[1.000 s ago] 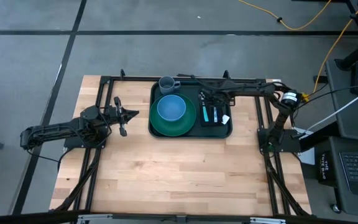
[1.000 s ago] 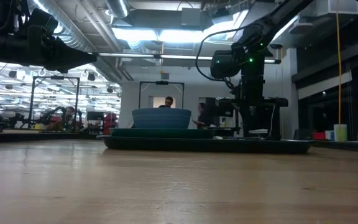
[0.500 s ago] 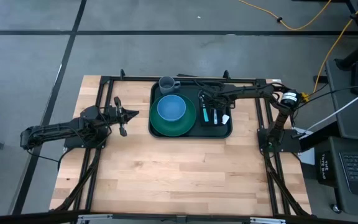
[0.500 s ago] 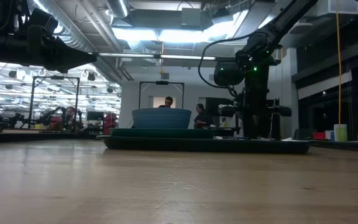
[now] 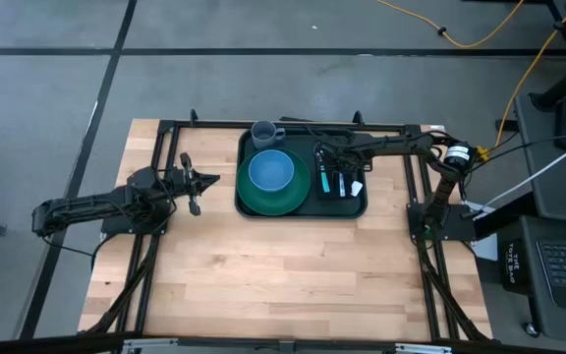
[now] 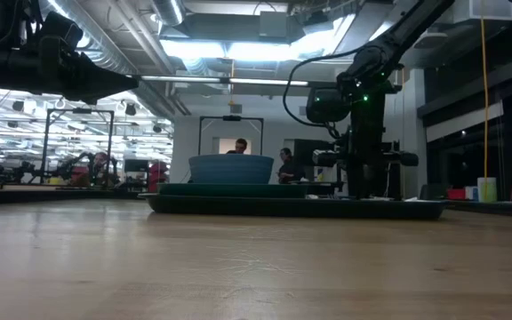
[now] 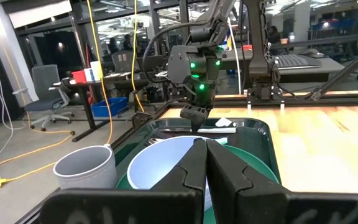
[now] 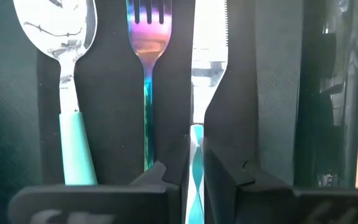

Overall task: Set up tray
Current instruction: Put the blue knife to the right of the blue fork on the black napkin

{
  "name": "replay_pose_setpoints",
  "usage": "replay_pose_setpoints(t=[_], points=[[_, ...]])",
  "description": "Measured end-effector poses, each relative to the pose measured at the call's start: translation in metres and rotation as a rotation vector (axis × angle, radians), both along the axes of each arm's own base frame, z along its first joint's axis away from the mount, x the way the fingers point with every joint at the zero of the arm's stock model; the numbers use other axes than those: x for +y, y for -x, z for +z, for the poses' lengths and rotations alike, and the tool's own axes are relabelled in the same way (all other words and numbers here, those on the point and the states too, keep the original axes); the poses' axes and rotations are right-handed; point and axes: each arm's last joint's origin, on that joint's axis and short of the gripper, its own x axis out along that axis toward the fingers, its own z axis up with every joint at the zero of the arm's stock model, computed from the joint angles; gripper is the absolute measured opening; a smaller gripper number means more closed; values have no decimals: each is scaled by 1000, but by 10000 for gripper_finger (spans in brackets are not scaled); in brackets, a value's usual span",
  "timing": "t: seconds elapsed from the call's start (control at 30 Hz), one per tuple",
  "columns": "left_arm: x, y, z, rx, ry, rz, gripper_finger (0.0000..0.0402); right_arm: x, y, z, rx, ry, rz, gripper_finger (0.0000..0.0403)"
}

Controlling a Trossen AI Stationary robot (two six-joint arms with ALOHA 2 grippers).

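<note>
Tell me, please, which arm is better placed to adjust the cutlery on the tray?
The right arm, probably. Its claw is over the tray, with fingers slightly open astride the knife beside the fork. The left claw waits shut, off the tray.

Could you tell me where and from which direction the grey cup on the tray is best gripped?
Grip the grey cup across its rim from straight above: it stands upright and open in the tray's corner, with the blue bowl close beside it, so a side approach looks crowded.
</note>
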Motion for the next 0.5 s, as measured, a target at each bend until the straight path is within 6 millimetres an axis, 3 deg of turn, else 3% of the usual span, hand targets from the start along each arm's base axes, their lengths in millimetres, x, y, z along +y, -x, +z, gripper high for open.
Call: replay_pose_setpoints(t=[0.5], points=[[0, 0, 0, 0, 1, 0, 3, 0, 0, 0, -5, -5, 4, 52]])
